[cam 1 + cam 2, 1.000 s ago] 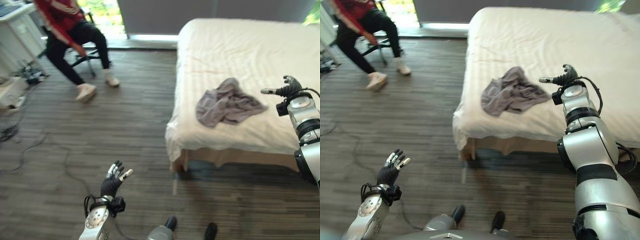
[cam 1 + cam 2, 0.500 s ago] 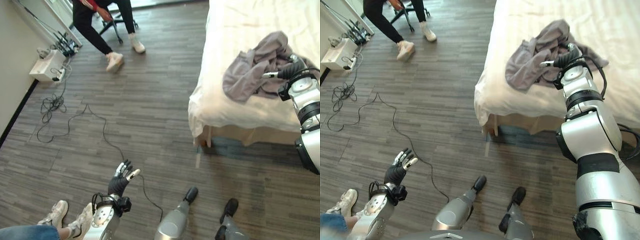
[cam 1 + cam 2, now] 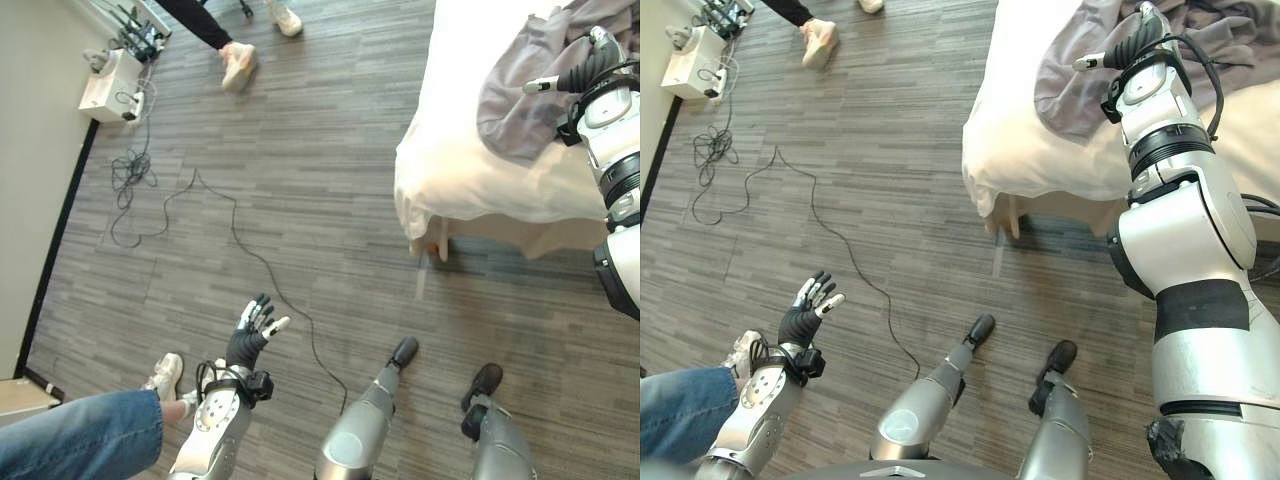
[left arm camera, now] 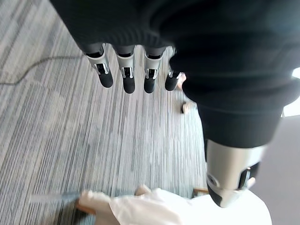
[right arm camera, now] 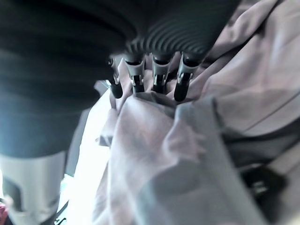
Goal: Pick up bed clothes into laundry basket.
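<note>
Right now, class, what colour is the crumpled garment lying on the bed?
The garment is a greyish mauve, plain, lying on the white bed; clearest in the right eye view.

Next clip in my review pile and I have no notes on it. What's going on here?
A humanoid robot stands by a bed with a grey garment bunched near the bed's edge. Its right hand is over the garment, fingers straight and at the cloth, not closed on it. The left hand is open, raised over the wood floor, idle. A person's shoe shows across the room, and a jeans leg close by the left arm.
</note>
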Tool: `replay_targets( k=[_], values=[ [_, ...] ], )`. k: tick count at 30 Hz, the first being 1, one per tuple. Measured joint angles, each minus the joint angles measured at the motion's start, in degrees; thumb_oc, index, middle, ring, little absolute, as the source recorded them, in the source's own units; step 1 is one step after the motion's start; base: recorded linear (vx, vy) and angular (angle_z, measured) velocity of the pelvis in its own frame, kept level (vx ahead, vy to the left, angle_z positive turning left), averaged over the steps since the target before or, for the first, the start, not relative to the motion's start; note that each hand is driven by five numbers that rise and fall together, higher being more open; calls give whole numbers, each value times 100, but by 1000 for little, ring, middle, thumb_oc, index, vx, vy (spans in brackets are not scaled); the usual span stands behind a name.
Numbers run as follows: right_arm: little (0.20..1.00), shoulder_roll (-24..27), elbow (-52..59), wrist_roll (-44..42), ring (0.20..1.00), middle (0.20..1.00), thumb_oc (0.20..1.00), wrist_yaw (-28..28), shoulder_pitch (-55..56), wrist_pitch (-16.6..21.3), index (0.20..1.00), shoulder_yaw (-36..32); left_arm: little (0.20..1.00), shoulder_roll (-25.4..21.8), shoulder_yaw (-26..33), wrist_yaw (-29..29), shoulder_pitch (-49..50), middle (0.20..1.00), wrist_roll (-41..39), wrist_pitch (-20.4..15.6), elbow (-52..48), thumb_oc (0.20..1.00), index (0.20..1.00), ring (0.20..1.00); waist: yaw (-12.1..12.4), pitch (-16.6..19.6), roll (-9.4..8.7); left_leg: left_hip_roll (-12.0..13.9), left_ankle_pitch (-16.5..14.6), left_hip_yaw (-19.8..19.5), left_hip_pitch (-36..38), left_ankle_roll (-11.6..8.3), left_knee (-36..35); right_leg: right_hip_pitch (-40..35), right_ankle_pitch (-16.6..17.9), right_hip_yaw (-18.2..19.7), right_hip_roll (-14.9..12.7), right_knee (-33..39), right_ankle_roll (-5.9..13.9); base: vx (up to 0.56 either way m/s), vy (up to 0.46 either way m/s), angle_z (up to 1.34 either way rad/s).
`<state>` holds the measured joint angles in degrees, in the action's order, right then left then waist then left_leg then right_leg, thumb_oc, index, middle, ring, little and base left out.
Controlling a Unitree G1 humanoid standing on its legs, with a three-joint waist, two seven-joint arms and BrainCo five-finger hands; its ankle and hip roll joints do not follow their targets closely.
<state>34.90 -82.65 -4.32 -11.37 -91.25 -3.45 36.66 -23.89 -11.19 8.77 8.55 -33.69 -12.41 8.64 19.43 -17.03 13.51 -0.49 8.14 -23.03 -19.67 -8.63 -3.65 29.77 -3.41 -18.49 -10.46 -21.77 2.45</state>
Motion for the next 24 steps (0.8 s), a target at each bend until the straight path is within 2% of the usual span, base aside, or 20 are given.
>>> replay_targets(
  k=[7, 12, 18, 19, 20, 24],
  values=[
    [1000, 29, -41, 287, 1000, 1000, 1000, -60, 321, 24, 1000, 27, 1000, 0, -42, 144, -48, 1000, 2, -68, -96, 1000, 1000, 1000, -19, -40, 104, -98, 13, -102, -23, 14, 44, 143, -184, -2, -166, -393, 62, -19, 22, 10],
    [1000, 157, 94, 1137, 1000, 1000, 1000, -203, 767, 175, 1000, 214, 1000, 42, -313, 156, -12, 1000, 6, -127, -245, 1000, 1000, 1000, -16, -28, 163, -225, 0, -114, -69, 29, 87, 311, -361, 43, -344, -716, -11, -8, 53, 7],
    [1000, 136, 353, 1798, 1000, 1000, 1000, -207, 862, 180, 1000, 308, 1000, 121, -311, 112, 0, 1000, 6, -134, -339, 1000, 1000, 1000, -22, -3, 238, -252, 39, -86, -122, 50, 148, 413, -331, 83, -367, -823, -58, -36, 83, -2],
    [536, 121, 369, 1905, 536, 536, 536, -205, 867, 172, 536, 451, 1000, 151, -314, 104, -24, 1000, 6, -134, -339, 1000, 1000, 1000, -34, 3, 258, -272, 35, -48, -125, 56, 194, 412, -320, 98, -382, -820, -73, 20, 69, -8],
    [200, 116, 440, 2007, 200, 200, 200, -204, 928, 165, 200, 492, 1000, 150, -313, 99, -45, 1000, 6, -134, -346, 1000, 1000, 1000, -36, 10, 267, -283, 32, -22, -110, 60, 199, 411, -322, 127, -389, -832, -71, 20, 64, -11],
    [200, 88, 529, 2194, 200, 200, 200, -195, 928, 151, 200, 446, 1000, 150, -310, 99, -215, 1000, 8, -152, -337, 1000, 1000, 1000, -60, 51, 321, -286, 35, 60, -79, 64, 193, 384, -285, 218, -353, -758, -100, 5, 62, -10]
  ],
)
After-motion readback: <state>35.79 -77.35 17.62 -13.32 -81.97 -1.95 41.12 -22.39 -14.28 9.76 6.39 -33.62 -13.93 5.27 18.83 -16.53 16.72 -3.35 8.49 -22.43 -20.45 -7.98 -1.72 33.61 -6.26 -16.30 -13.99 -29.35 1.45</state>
